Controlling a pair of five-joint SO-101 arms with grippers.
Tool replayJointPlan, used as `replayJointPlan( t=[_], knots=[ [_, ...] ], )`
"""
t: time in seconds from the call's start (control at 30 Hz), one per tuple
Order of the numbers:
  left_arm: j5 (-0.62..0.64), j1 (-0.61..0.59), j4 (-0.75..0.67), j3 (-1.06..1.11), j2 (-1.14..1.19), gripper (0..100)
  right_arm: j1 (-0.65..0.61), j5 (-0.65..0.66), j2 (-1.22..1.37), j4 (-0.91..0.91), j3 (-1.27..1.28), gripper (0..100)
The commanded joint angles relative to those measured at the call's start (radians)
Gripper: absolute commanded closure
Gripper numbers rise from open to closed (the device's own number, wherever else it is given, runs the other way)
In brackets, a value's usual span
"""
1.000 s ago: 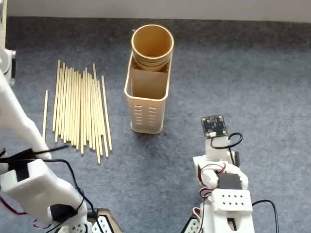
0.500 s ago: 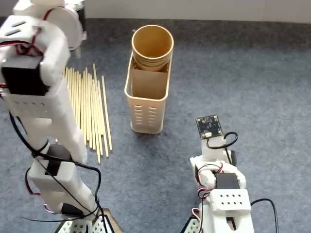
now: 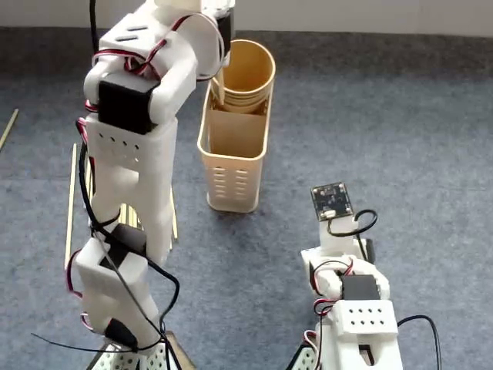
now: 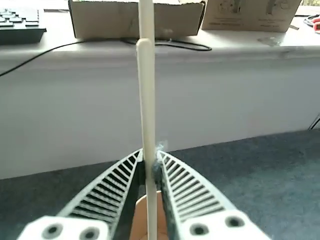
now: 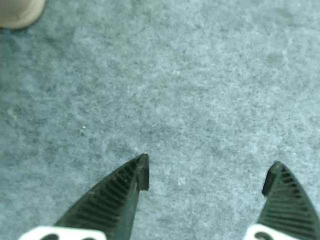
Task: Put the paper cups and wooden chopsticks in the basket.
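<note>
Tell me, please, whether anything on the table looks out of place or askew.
One stray chopstick lies slanted at the far left of the table, well away from the basket. The left gripper has its fingers shut on a second chopstick.

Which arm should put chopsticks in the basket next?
Probably left: the left gripper is shut on wooden chopsticks by the basket, while the right gripper hangs open over the carpet.

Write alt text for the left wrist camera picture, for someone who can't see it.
The left gripper has its jaws shut on wooden chopsticks that stick out past its tips. Behind are grey carpet, a white ledge and a cardboard box.
</note>
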Motion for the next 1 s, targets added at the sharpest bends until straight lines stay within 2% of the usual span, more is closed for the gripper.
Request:
replayJointPlan(
  t=[0.0,0.23,0.4,0.97],
  knots=[
    [0.018,0.015,0.021,-0.001,0.001,99,-0.012,0.006,-0.01,-0.015,-0.004,64.1],
    [0.017,0.061,0.08,-0.005,0.05,98,-0.012,0.008,-0.01,-0.015,-0.004,64.1],
    [0.014,0.082,0.155,-0.005,0.056,89,-0.012,0.008,-0.01,-0.015,-0.004,64.1],
    [0.011,0.061,0.193,-0.044,0.051,89,-0.012,0.008,-0.01,-0.015,-0.004,64.1]
  ],
)
